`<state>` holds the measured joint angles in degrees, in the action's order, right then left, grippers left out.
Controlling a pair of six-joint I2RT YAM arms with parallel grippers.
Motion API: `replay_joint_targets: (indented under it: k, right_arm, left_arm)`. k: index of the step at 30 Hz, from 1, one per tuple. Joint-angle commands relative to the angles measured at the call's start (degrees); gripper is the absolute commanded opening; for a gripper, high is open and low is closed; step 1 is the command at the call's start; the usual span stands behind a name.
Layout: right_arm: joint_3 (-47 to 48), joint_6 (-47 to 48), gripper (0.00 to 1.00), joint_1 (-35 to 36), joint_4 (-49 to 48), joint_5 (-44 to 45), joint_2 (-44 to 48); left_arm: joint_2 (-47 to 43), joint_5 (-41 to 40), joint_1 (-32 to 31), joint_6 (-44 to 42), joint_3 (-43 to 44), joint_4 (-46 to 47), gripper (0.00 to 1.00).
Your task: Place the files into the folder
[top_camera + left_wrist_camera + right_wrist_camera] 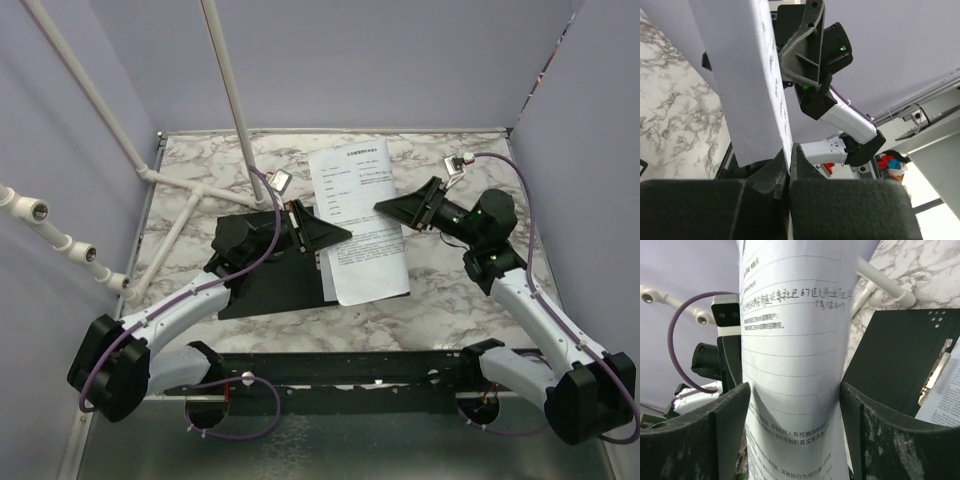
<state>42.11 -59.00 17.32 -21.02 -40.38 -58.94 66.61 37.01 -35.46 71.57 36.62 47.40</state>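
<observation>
The left hand is clamped on the raised files; the right hand stands apart around them. The left arm partly hides the folder, which lies open on the marbled tabletop between lilac walls.

The top view looks steeply down from above and behind both arm bases, far enough to take in the whole table; the left wrist view sits low, just behind the left gripper, facing the right arm; the right wrist view looks out through the right gripper, back toward the left arm and the folder; all three share the files, which both wrist views see very close, from opposite sides.
</observation>
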Motion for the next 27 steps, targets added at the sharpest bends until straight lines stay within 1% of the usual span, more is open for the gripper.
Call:
replay_joint_targets:
  k: [1,3,7,13,16,24,27]
  right_arm:
    - [-0.63,2.92,0.80,0.52,0.60,-0.37,3.06]
    - [-1.31,2.57,0.86,0.52,0.25,-0.03,3.93]
    - [-3.75,-1.16,0.92,0.51,-5.26,-2.27,4.15]
    - [-9.76,-12.80,0.99,0.51,-23.48,-5.89,4.13]
    - [-11.77,-18.32,1.00,0.56,-31.96,-7.17,3.43]
    - [-13.40,-26.52,1.00,1.92,-42.23,-7.32,0.79]
    - [-14.59,-29.57,1.00,2.52,-47.94,-6.71,-0.53]
  left_arm:
    - [-4.24,3.42,0.11,-2.10,2.32,2.91,0.00]
    - [-5.62,3.87,0.13,-2.22,2.95,3.02,0.00]
    - [-7.53,4.87,0.13,-2.10,4.34,3.12,0.00]
    - [-9.48,5.42,0.11,-1.47,5.10,3.94,0.00]
    - [-9.83,5.48,0.13,-1.07,5.20,4.80,0.00]
    - [-9.19,5.92,0.08,0.68,6.38,8.48,0.00]
    - [-8.72,6.46,0.06,1.35,6.77,10.14,0.00]
